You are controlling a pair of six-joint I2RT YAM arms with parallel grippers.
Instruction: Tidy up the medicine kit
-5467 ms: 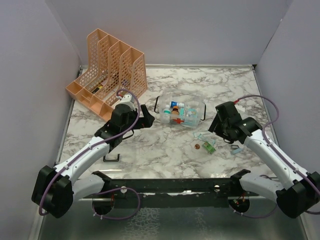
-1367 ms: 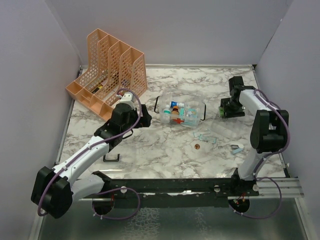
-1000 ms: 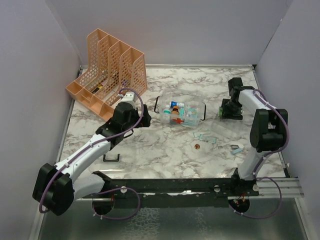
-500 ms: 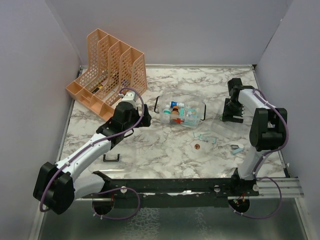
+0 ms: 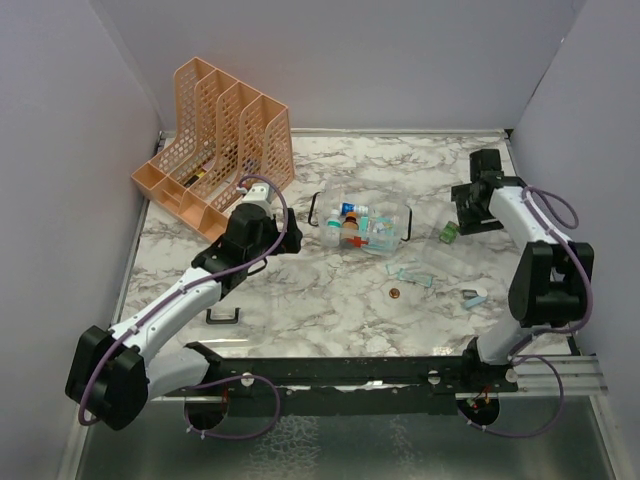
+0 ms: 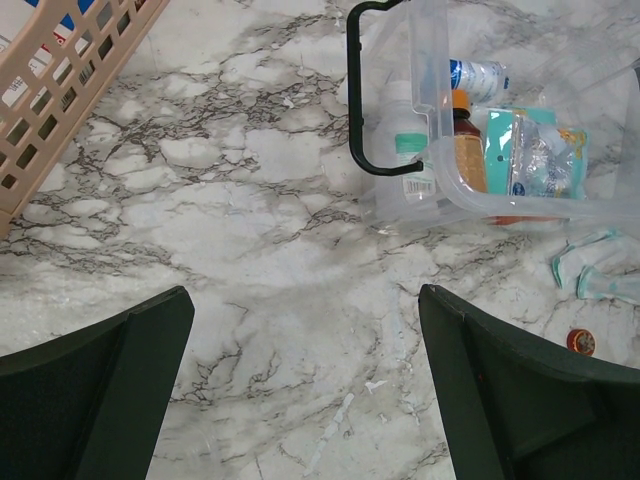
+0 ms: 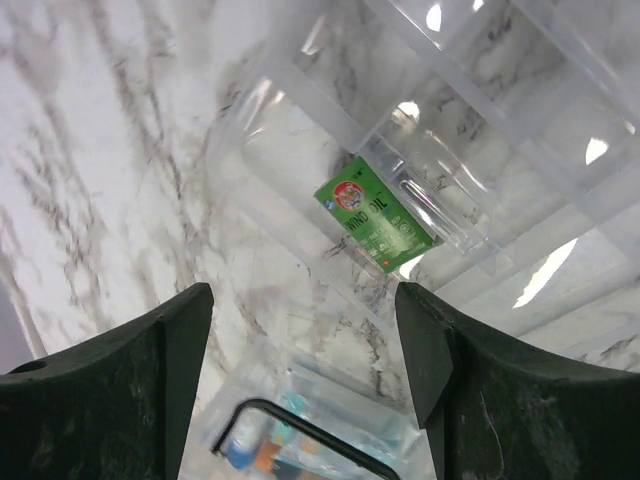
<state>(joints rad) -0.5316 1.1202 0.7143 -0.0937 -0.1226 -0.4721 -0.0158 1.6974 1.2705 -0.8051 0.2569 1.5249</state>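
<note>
At table centre, medicine kit [image 5: 398, 222]: clear box, black handle [image 6: 355, 100] on the end facing my left pincer, bottles and a sachet inside.
My left pincer [image 6: 305, 295]: spread wide, empty, over bare marble just left of the kit.
My right pincer [image 7: 300, 300]: spread, empty, above a clear divided tray [image 7: 480, 130] right of the kit.
Wind Oil box [image 7: 378, 228]: green, seen through that tray; in it or under it, can't tell.
File rack [image 5: 215, 130]: orange mesh, far left.
Teal packets [image 5: 410, 272]: loose, near side of the kit.

High rear overview of table [image 5: 300, 290]; close downward wrist views, both seemingly sharing the medicine kit [image 5: 368, 226]
</note>
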